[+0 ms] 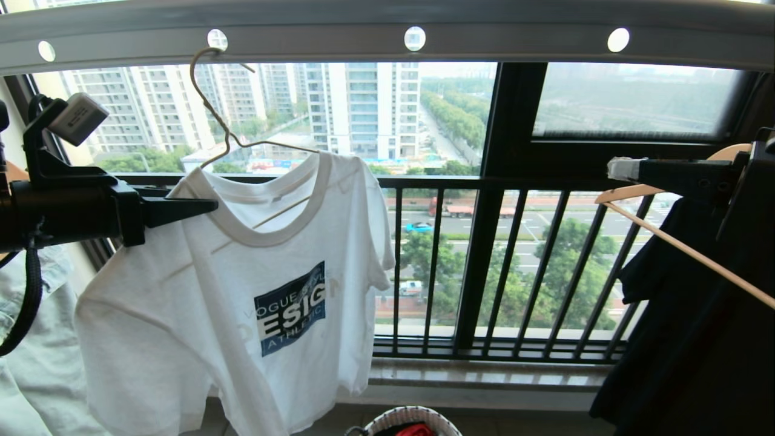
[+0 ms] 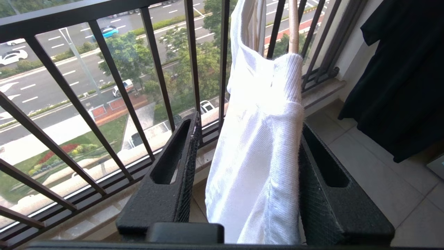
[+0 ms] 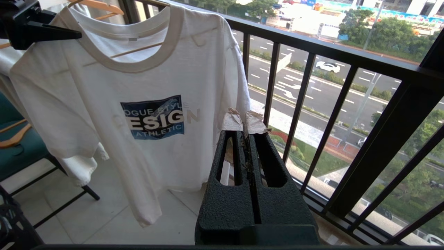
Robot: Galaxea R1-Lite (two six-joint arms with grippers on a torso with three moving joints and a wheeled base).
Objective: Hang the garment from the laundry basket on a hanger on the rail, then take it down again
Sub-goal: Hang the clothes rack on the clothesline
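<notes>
At far left, a pale green garment (image 1: 36, 339) hangs beside the left gripper (image 2: 248, 156). Its jaws stand spread on either side of the T-shirt's shoulder fabric, which passes between them; one finger (image 2: 322, 187) touches the cloth, the other stands apart. The T-shirt (image 1: 242, 290) hangs tilted on the wire hanger (image 1: 212, 103), whose hook passes through a hole in the rail (image 1: 387, 30). Below, at the lower edge of the head view, sits the laundry basket (image 1: 412, 418). At right, the right gripper (image 3: 247, 139) is pressed together and empty, near a wooden hanger (image 1: 684, 245) carrying a black garment (image 1: 696, 339).
</notes>
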